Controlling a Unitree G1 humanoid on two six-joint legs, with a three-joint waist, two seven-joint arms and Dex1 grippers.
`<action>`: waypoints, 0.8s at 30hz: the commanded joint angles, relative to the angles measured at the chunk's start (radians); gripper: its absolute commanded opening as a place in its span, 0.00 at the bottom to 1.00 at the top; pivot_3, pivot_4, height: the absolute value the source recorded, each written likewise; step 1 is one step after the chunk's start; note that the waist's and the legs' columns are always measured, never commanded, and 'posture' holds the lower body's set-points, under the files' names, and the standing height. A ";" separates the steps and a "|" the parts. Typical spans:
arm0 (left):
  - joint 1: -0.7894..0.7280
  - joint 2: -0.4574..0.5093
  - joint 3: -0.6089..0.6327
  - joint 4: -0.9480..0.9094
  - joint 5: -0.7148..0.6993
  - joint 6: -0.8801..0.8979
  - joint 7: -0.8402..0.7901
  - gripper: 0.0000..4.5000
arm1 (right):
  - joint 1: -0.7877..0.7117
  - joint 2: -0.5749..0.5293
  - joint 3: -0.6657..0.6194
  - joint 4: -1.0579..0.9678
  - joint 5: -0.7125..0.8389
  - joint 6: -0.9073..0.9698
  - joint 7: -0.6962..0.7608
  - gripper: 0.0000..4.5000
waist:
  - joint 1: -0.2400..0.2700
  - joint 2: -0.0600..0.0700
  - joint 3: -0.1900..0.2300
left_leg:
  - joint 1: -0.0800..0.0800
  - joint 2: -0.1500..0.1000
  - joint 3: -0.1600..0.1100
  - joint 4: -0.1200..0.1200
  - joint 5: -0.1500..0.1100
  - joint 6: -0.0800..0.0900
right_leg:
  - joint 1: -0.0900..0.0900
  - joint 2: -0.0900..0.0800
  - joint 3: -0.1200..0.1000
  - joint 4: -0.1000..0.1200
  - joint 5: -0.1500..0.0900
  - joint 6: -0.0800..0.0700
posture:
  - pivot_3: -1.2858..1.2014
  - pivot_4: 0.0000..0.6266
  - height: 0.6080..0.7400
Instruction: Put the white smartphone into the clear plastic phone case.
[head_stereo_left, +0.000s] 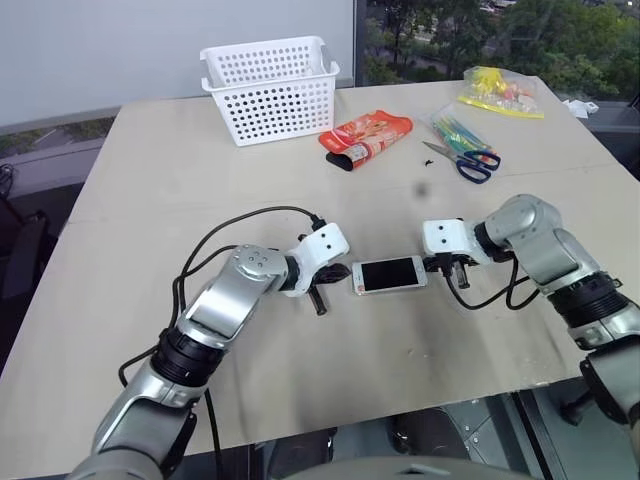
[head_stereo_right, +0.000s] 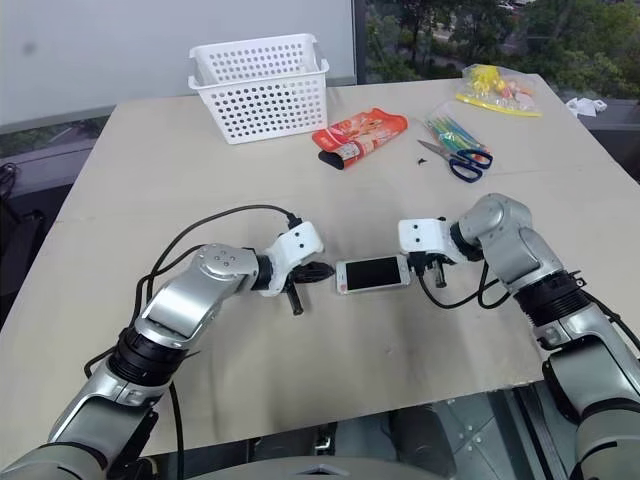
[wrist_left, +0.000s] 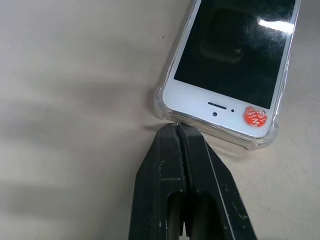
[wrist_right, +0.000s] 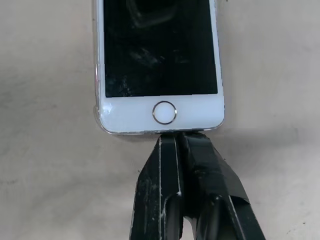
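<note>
The white smartphone (head_stereo_left: 390, 274) lies flat and screen up on the beige table, between my two grippers. The clear plastic phone case (wrist_left: 162, 106) wraps its earpiece end, with a glossy raised rim round both corners; an orange sticker (wrist_left: 256, 116) sits on that bezel. A thin clear edge (wrist_right: 95, 75) also runs along one long side near the home button (wrist_right: 164, 112). My left gripper (wrist_left: 176, 128) is shut and empty, its tip at the case's earpiece end. Also shut and empty, my right gripper (wrist_right: 175, 136) has its tip against the home-button end.
At the back of the table stand a white perforated basket (head_stereo_left: 270, 88), a red snack packet (head_stereo_left: 365, 138), blue-handled scissors (head_stereo_left: 470, 160), a bag of coloured pens (head_stereo_left: 455, 128) and a yellow bag (head_stereo_left: 503, 92). A black cable (head_stereo_left: 240, 222) loops by my left arm.
</note>
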 joint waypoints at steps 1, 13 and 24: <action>0.015 -0.056 -0.085 -0.002 -0.018 -0.001 -0.011 0.00 | 0.001 0.055 0.012 -0.102 0.033 0.056 -0.022 0.02 | 0.000 0.000 0.000 | 0.000 0.000 0.000 0.000 0.000 0.000 | 0.000 0.000 0.000 0.000 0.000 0.000 | 0.52 0.24 1.00; 0.018 -0.081 -0.077 0.029 0.005 -0.017 -0.007 0.00 | 0.056 0.070 -0.016 -0.196 0.050 0.229 -0.091 0.02 | -0.004 0.001 -0.001 | 0.014 0.002 -0.002 0.002 0.000 0.000 | 0.014 0.000 0.000 0.000 -0.002 0.002 | 0.52 0.24 1.00; 0.047 0.045 0.008 -0.036 -0.010 0.006 -0.043 0.00 | 0.150 -0.021 -0.077 -0.280 0.083 0.301 -0.133 0.02 | -0.010 0.001 -0.001 | 0.012 0.002 -0.006 0.000 0.000 0.000 | 0.012 0.000 0.000 -0.002 -0.003 0.002 | 0.52 0.24 1.00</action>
